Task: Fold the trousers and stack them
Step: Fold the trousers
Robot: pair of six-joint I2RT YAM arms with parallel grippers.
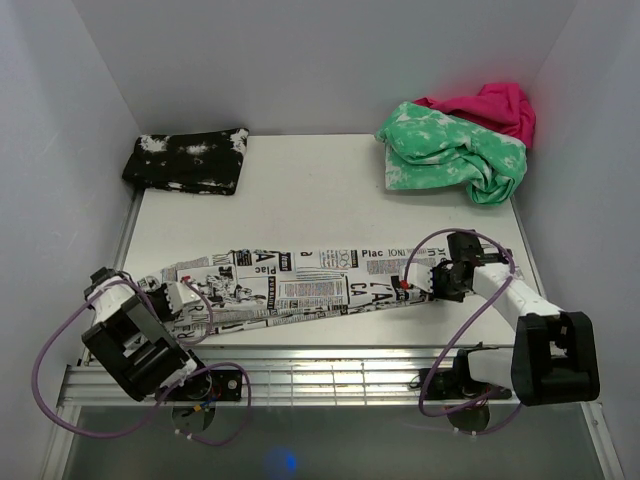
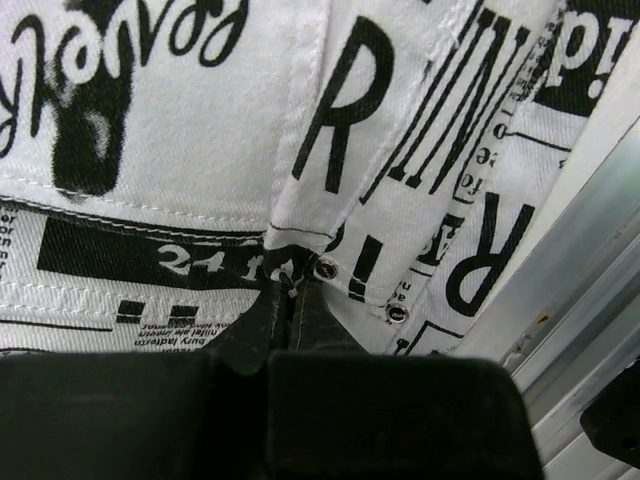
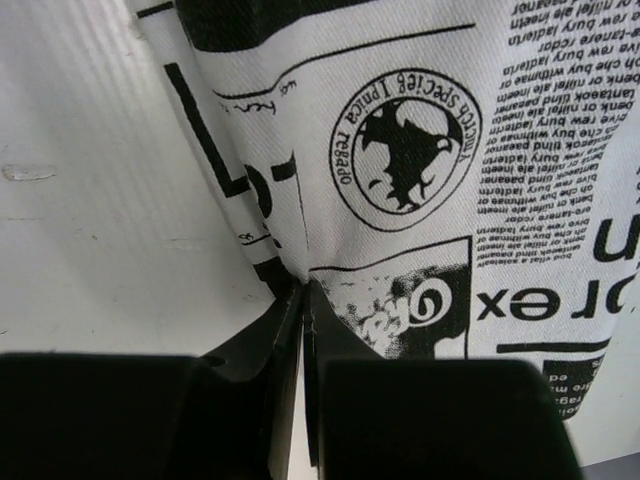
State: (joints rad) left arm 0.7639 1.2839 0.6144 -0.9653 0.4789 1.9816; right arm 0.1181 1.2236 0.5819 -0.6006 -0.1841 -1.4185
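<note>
Trousers (image 1: 300,285) are gripped at both ends, one end in each of my hands. My left hand (image 2: 293,288) is closed all the way, tips together, with a pinch of the printed cloth nipped between them. Just beyond the tips, toward 3 o'clock in that wrist view, I see two small metal snaps (image 2: 326,268) on a stitched flap. Big black letters run across the cloth above them. A metal rail (image 2: 560,300) shows past the cloth edge at 4 o'clock.

My right hand (image 3: 302,292) is closed just as tight on a fold of the cloth. A round crest print (image 3: 405,140) sits above the tips at 1 o'clock, and bare white desk (image 3: 90,220) fills the 9 o'clock side.

From the top camera, the garment lies as one long narrow band across the near half of the desk. It runs from my left hand at about 8 o'clock to my right hand at about 4 o'clock. I cannot tell whether the ends are lifted off the surface or resting on it.

A black, white-speckled folded garment (image 1: 187,160) lies in the far corner at 11 o'clock, well apart from the band. A green-and-white mottled garment (image 1: 455,155) is bunched at 1 o'clock. A pink cloth (image 1: 495,105) touches it from behind. Purple cables (image 1: 45,370) loop off both arms.
</note>
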